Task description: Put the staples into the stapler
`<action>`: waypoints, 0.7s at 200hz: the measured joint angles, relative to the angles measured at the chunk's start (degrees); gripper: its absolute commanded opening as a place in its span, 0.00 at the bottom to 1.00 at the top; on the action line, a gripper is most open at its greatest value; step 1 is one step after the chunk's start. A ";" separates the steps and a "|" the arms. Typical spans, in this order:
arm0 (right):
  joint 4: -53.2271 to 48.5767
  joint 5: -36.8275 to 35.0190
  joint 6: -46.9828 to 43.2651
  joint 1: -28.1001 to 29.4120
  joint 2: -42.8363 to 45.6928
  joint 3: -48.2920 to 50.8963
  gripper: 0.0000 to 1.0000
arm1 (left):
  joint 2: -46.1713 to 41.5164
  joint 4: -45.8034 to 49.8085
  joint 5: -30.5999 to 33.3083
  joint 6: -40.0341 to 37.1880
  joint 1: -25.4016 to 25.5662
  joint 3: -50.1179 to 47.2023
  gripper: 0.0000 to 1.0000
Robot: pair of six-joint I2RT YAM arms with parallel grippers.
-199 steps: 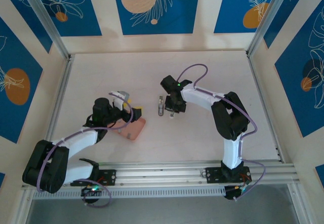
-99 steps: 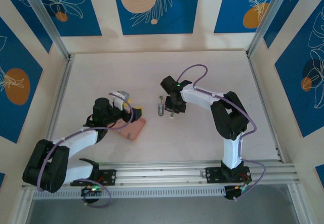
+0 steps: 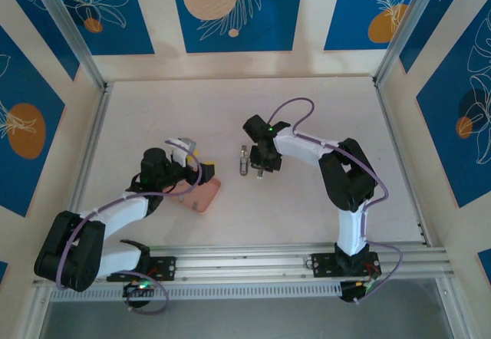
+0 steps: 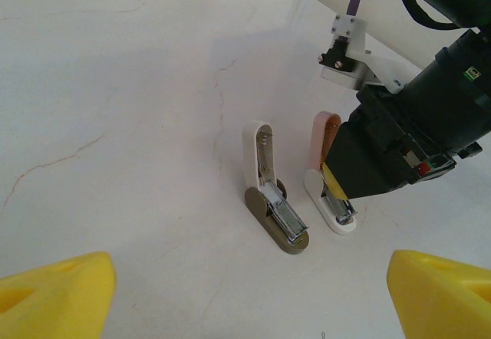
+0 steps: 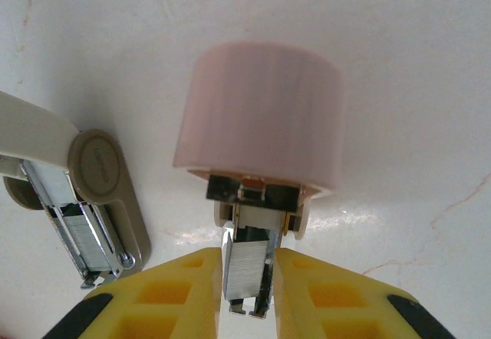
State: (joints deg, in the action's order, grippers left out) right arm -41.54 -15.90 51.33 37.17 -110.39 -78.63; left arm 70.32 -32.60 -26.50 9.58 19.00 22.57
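Staples (image 5: 247, 262), a shiny metal strip, are flanked narrowly, hold unclear, by right gripper (image 5: 247, 285) at pink plastic stapler (image 5: 258, 116); jamming is risked if skewed. Left gripper (image 4: 247, 293), nine o'clock of it, is spread wide, empty.

Stapler (image 4: 270, 193) sits near mid-table, hinged wide open: white top arm swung back, taupe base on the surface, and I see a strip of silver staples (image 5: 80, 241) seated in its metal channel. Just beside it, not touching, is a pink stapler (image 5: 261, 116), also open, with bright metal at its mouth (strip or magazine, I cannot tell).
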 measured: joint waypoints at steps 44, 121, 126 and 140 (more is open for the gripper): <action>-0.04 0.00 0.02 0.00 0.61 0.00 0.25 | 0.00 -0.02 0.00 0.00 0.00 -0.02 0.91; -1.25 0.48 0.33 0.00 0.74 -0.20 0.29 | 0.00 -0.02 0.00 0.02 0.00 -0.02 0.91; -1.55 0.59 0.39 0.00 0.66 -0.33 0.31 | 0.00 -0.02 0.00 0.02 0.00 -0.02 0.91; -2.25 0.85 0.87 0.00 0.24 -0.81 0.34 | 0.00 -0.02 0.00 0.02 0.00 -0.02 0.91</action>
State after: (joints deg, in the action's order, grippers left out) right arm -43.79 -15.05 52.21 37.17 -110.15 -79.44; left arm 70.32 -32.62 -26.50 9.61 19.00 22.55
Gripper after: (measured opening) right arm 0.315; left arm 0.911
